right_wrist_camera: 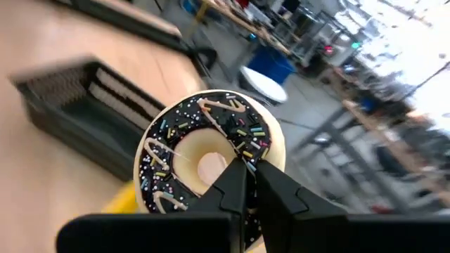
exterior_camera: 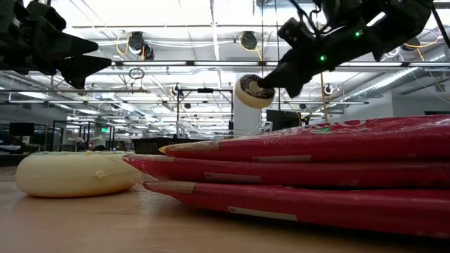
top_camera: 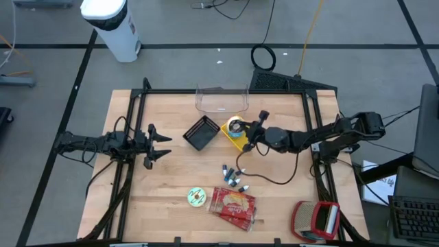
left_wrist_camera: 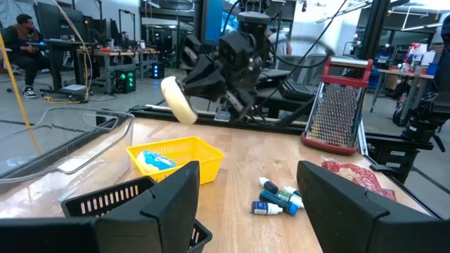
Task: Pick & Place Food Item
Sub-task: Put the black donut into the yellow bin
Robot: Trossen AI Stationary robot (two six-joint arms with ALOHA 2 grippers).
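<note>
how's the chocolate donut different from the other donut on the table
The chocolate donut has dark icing with sprinkles; the green-iced donut is pale with a green top. The chocolate donut is held in the air by the right gripper, above the yellow bin; the green-iced donut lies flat on the table near the red packet. Both are ring donuts.
</note>
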